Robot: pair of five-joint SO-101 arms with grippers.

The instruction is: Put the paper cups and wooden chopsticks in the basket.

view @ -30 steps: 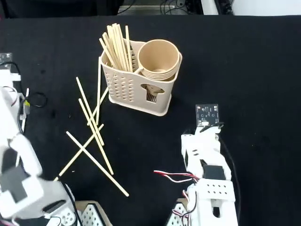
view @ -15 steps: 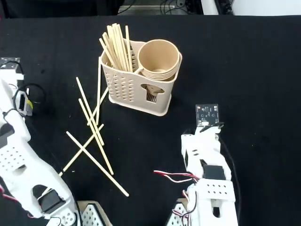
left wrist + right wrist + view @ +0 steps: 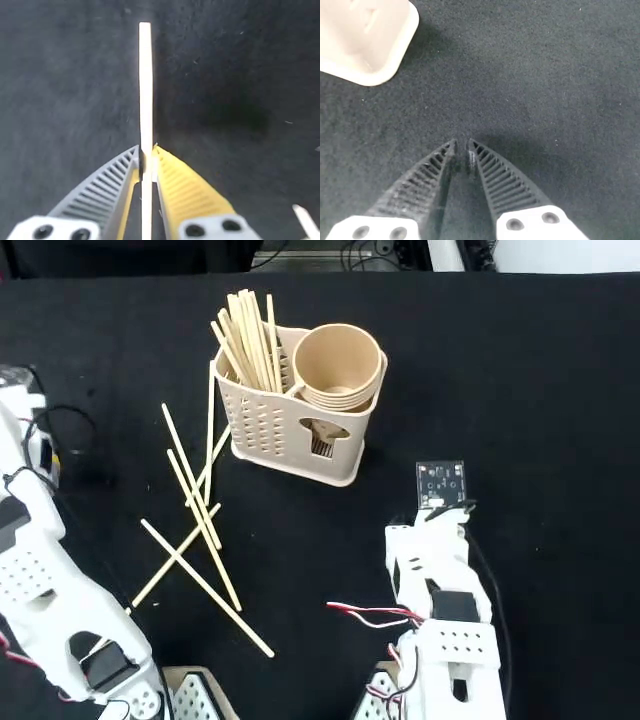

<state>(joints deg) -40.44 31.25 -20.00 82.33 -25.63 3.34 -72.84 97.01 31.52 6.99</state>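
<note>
My left gripper [image 3: 145, 150] is shut on a wooden chopstick [image 3: 145, 85], whose pale end sticks out past the fingertips above the black table. The left arm [image 3: 35, 540] stands along the table's left edge. A beige basket [image 3: 270, 430] at the back middle holds a bundle of chopsticks [image 3: 250, 335] and stacked paper cups [image 3: 338, 365]. Several loose chopsticks [image 3: 195, 500] lie crossed on the cloth between the left arm and the basket. My right gripper [image 3: 461, 144] is shut on nothing, low over the cloth, a short way from the basket's corner [image 3: 370, 45].
The right arm [image 3: 440, 590] lies in the front middle-right, pointing toward the basket. Red and white wires [image 3: 365, 615] trail beside it. A black cable [image 3: 70, 435] loops near the left arm. Bare black cloth stretches to the right of the basket.
The left arm has come down and closed its gripper on a chopstick. The right arm, basket and loose chopsticks have stayed put.
</note>
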